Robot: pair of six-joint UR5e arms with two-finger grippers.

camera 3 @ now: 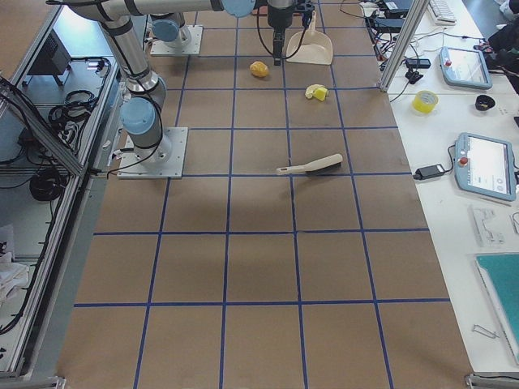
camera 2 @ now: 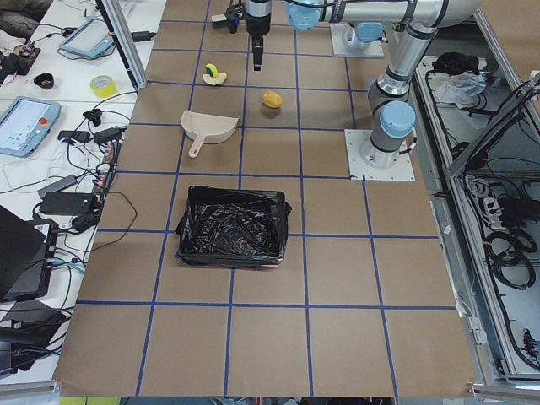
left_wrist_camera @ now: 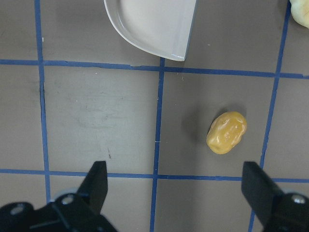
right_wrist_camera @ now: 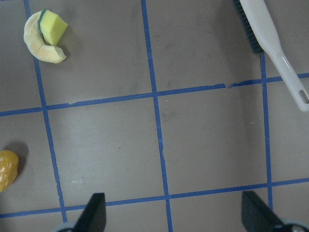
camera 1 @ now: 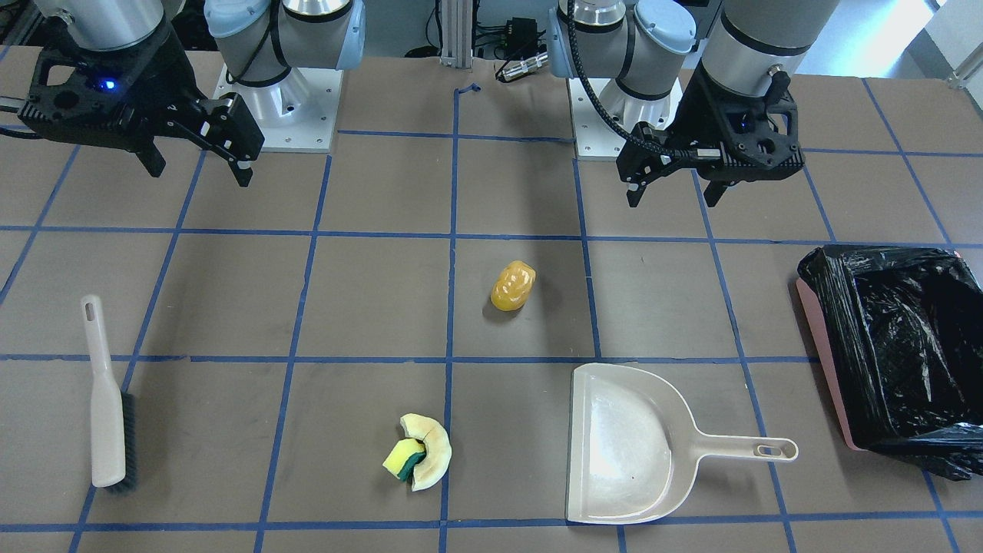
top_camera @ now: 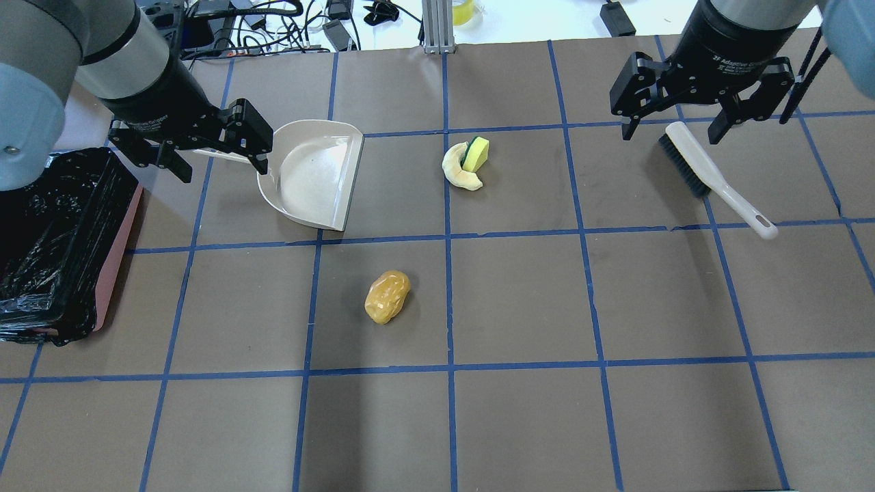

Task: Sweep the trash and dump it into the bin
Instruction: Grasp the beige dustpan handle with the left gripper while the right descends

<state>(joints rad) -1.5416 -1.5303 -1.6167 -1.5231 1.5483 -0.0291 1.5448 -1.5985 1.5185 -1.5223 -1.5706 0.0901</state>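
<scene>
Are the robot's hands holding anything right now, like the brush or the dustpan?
Nothing is held. The left gripper and right gripper are both open and empty above the table. The brush and dustpan lie flat on it.

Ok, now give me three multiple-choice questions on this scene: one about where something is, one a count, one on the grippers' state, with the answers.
1. The sponge block touches: A nothing; B the crescent slice; C a wall.
2. Trash pieces lying loose: A one; B three; C six.
3. The left gripper and right gripper are: A both open, empty; B both shut; C each holding trash.

Answers: B, the sponge block sits in the crescent slice's inner curve. B, the sponge block, the crescent slice and the amber piece make three. A, each wrist view shows spread fingers with nothing between them.
</scene>
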